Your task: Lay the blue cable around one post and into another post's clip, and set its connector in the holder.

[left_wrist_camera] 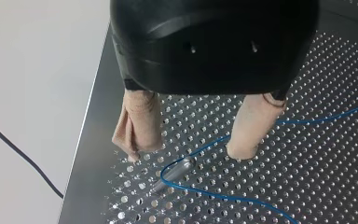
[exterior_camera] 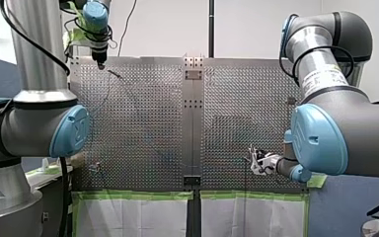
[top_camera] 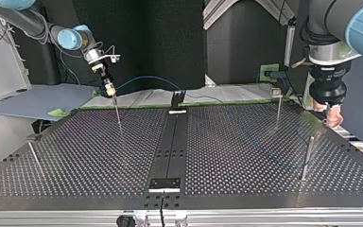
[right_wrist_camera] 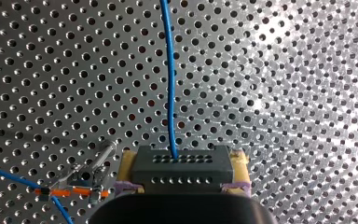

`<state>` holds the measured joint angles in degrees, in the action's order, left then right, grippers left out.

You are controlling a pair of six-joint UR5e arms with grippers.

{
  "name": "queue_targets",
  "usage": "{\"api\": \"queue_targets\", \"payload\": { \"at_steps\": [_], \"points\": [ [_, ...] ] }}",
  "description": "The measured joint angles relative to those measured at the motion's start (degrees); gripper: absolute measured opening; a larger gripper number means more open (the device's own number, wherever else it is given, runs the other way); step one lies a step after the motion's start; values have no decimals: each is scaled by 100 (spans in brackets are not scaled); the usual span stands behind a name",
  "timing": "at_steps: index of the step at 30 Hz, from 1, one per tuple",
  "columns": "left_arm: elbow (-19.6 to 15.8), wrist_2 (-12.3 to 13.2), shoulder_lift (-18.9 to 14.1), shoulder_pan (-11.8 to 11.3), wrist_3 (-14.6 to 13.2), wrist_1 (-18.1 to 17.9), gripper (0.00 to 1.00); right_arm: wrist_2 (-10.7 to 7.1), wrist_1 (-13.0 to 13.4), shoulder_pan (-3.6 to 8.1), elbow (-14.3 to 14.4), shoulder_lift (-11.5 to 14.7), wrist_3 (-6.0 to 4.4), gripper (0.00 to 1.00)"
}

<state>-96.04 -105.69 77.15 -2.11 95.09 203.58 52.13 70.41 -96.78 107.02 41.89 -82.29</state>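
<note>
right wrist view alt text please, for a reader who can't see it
My right gripper holds a dark connector in its yellow-padded jaws; the blue cable runs from it straight ahead over the perforated table. Beside the gripper stands a small metal clip with orange marks, where another stretch of blue cable arrives.

"How many posts stood on the table (top_camera: pixel 99 156)?"
"Four: the first post (top_camera: pixel 278 111) and second post (top_camera: pixel 307 158) by one side edge, the third post (top_camera: pixel 32 156) by the opposite edge, the fourth post (top_camera: pixel 118 112) near the arms' edge."
"And cables?"
"One blue cable (right_wrist_camera: pixel 169 70), one connector (right_wrist_camera: pixel 182 170), two grippers: my left gripper (left_wrist_camera: pixel 186 151) and my right gripper (top_camera: pixel 109 90)."
</note>
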Motion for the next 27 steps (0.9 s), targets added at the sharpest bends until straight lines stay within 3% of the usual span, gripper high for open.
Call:
{"api": "queue_targets", "payload": {
  "at_steps": [20, 27],
  "points": [
    [0, 14, 0, 9, 0, 5, 100, 0, 0, -1, 0, 3, 1, 0],
    [0, 282, -33, 76, -69, -94, 100, 0, 0, -1, 0, 1, 1, 0]
  ]
}}
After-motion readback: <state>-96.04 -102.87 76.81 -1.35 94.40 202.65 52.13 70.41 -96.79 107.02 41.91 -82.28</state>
